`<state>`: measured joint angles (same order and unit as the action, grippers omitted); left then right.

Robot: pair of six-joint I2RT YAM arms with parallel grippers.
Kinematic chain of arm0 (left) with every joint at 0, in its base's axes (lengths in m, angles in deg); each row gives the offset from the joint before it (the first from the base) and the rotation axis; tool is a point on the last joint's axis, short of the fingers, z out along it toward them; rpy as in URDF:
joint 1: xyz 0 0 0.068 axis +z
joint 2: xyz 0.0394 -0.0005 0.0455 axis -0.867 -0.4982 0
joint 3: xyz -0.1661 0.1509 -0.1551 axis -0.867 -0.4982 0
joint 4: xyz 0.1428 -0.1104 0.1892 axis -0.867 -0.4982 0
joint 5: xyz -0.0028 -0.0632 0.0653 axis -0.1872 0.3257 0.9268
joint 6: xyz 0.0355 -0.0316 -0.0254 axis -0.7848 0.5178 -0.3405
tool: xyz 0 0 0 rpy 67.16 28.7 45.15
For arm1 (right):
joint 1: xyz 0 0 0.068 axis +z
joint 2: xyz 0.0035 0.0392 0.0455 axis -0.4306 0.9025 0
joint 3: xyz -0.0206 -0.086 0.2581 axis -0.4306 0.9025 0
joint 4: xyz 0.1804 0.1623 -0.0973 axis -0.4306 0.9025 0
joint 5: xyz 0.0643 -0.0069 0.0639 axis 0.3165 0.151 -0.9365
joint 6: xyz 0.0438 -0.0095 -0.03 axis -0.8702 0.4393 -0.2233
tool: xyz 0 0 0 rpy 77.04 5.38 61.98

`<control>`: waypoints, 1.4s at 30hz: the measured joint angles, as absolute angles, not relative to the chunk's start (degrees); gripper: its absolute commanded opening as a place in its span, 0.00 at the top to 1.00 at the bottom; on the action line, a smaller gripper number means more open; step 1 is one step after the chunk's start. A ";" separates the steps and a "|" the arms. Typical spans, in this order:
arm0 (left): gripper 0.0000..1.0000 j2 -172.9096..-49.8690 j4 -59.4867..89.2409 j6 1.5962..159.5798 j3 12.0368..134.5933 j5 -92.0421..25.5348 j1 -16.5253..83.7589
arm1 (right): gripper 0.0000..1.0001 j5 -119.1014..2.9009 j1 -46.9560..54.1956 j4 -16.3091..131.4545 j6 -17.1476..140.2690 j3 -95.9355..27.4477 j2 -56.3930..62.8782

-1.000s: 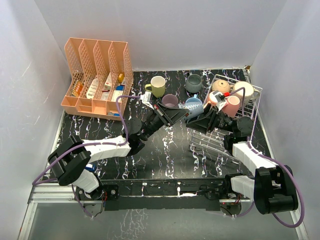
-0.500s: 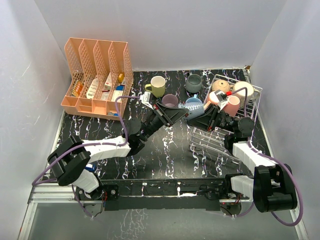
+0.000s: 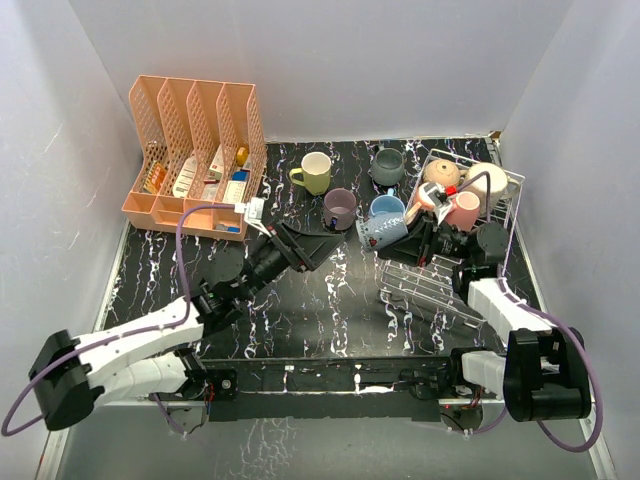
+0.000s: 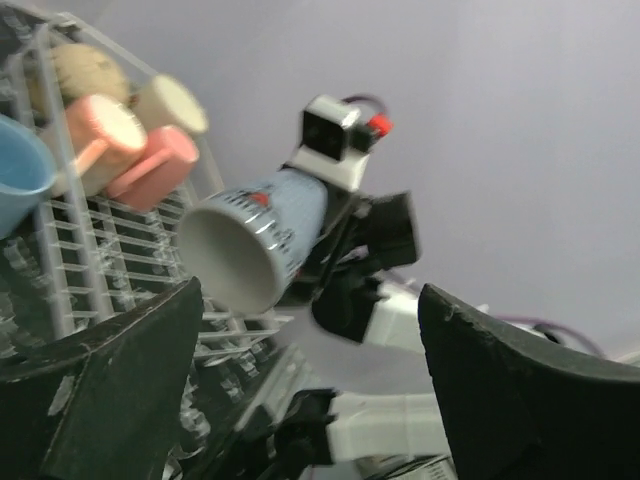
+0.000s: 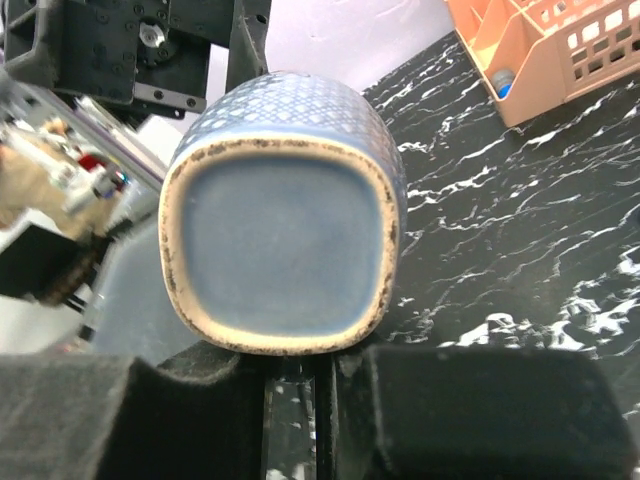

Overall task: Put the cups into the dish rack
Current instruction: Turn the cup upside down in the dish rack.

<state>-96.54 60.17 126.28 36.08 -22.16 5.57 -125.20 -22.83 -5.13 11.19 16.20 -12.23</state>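
Observation:
A blue patterned cup [image 3: 382, 232] hangs on its side above the table, left of the dish rack [image 3: 432, 287], with my right gripper [image 3: 412, 238] shut on it. The right wrist view shows its base [image 5: 285, 215] just above my right gripper [image 5: 300, 390]. My left gripper [image 3: 303, 246] stands open and empty, a little left of that cup. From the left wrist view the cup's mouth [image 4: 235, 260] faces my left gripper [image 4: 320, 380]. Yellow-green [image 3: 314, 172], mauve [image 3: 340, 208], grey [image 3: 388, 166] and light blue [image 3: 387, 206] cups stand on the table. Tan [image 3: 441, 172], cream [image 3: 488, 180] and pink [image 3: 464, 211] cups lie in the rack.
A peach slotted organizer [image 3: 195, 150] with small packets stands at the back left, also seen in the right wrist view as the organizer [image 5: 560, 45]. White walls close in the black marbled table [image 3: 330, 310] on three sides.
My left gripper opened, let go of the blue patterned cup and drew back to the left. The right gripper closed on the cup and now holds it alone.

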 measured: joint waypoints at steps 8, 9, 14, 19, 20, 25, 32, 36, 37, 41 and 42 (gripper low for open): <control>0.03 -89.17 18.03 104.21 49.50 -15.26 5.88 | 0.92 -134.79 -30.79 35.92 52.89 1.14 -13.50; 0.03 -89.74 13.46 100.86 52.43 -13.64 6.10 | 0.92 -134.64 -31.94 40.68 57.55 -0.61 -13.50; 0.03 -94.48 -1.44 87.09 62.18 -8.52 10.69 | 0.92 -128.48 -34.52 62.30 75.14 -6.42 -13.57; 0.03 -97.85 -6.47 80.01 58.66 -12.41 24.28 | 0.92 -113.18 -34.68 83.17 89.15 -17.31 -12.41; 0.03 -97.78 -6.87 79.25 56.67 -12.89 26.31 | 0.92 -110.07 -34.81 85.56 90.83 -18.57 -12.61; 0.03 -95.47 -6.17 76.95 47.30 -15.17 28.26 | 0.92 -96.00 -35.86 94.76 96.10 -19.69 -15.40; 0.03 -92.06 -4.94 76.21 44.94 -18.14 28.70 | 0.92 -81.73 -38.54 101.01 98.02 -19.67 -16.47; 0.03 -90.57 -4.15 75.82 44.72 -18.21 28.78 | 0.92 -76.59 -41.47 101.90 98.53 -19.45 -16.47; 0.03 -90.29 -4.05 75.66 44.59 -18.18 28.78 | 0.92 -75.65 -42.35 101.84 98.61 -19.12 -16.47; 0.03 -89.06 -4.00 75.25 44.13 -17.94 28.78 | 0.92 -73.09 -45.74 102.14 99.40 -17.22 -16.04; 0.03 -88.82 -3.96 75.16 44.11 -17.90 28.78 | 0.92 -72.63 -46.59 102.32 99.64 -16.87 -15.62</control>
<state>-88.82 -3.96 75.16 44.11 -17.90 28.78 -72.63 -46.59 102.32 99.64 -16.87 -15.62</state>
